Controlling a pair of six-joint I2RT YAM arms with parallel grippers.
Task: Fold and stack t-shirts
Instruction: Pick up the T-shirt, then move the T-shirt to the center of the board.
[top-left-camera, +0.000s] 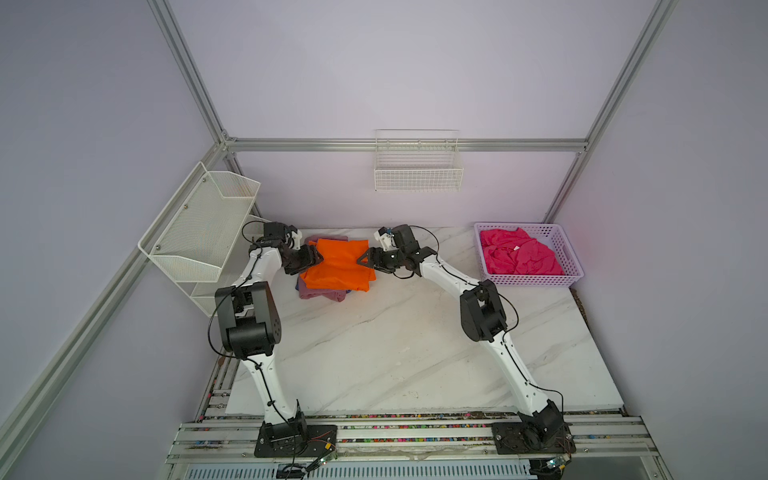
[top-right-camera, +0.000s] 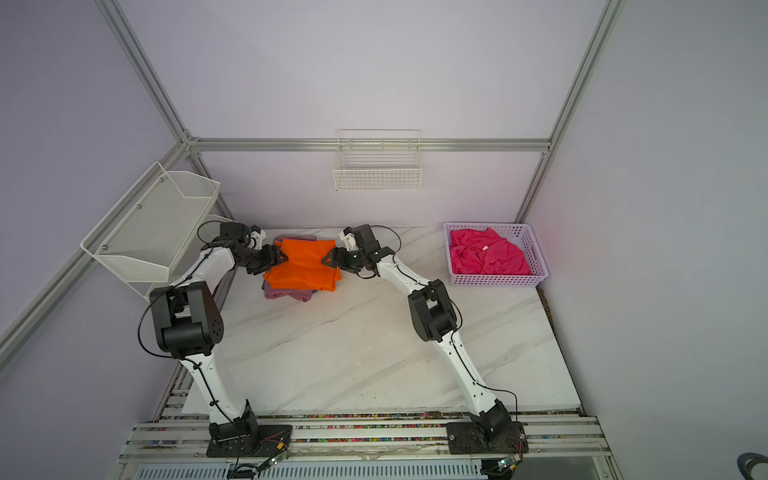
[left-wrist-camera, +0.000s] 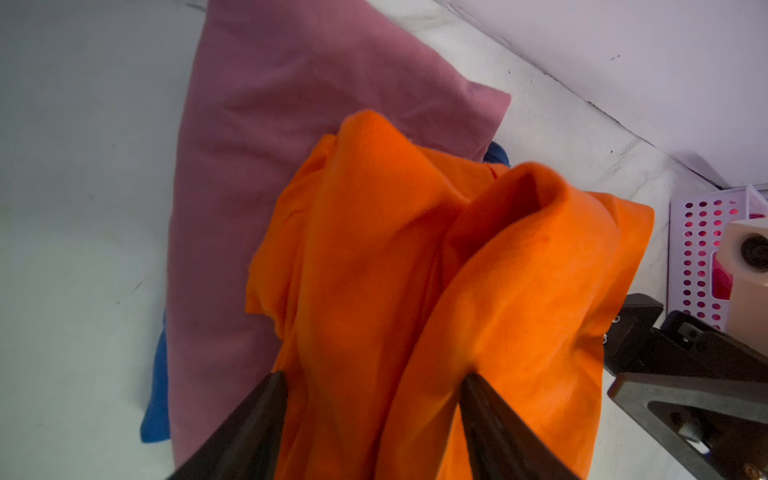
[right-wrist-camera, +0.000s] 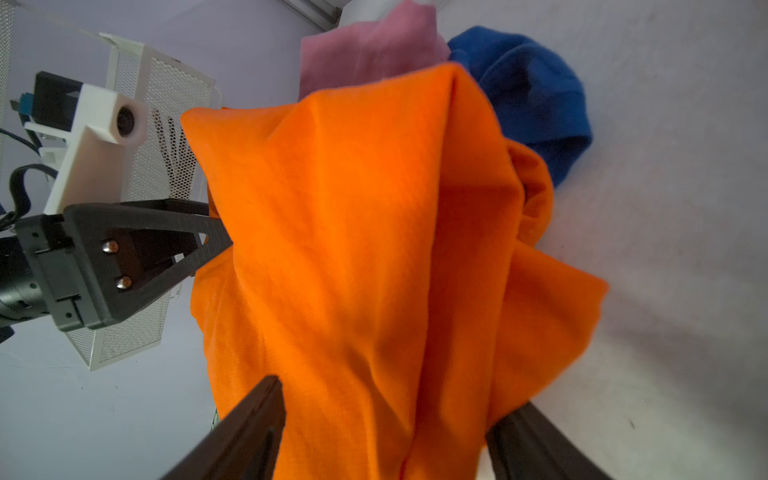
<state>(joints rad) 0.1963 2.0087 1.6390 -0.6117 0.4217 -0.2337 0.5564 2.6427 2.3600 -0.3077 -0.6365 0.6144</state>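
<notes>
Left wrist view shows my left claw spread wide astride the orange t-shirt, not pinching. My right claw does likewise, opposite. The shirt lies between them atop the mauve-pink t-shirt, far left on the desk.

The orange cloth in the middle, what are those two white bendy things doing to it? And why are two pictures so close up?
Those are two robot arms, each ending in a pincer. Two pictures look down from two cameras overhead. The two close-ups come from cameras on the arms' wrists. That cloth is an orange t-shirt, lying folded on a pile with a mauve t-shirt and a blue t-shirt on the marble table. The left pincer and right pincer stand open at its two sides, so nothing seems squeezed. A hot pink t-shirt lies crumpled in the purple basket.
</notes>
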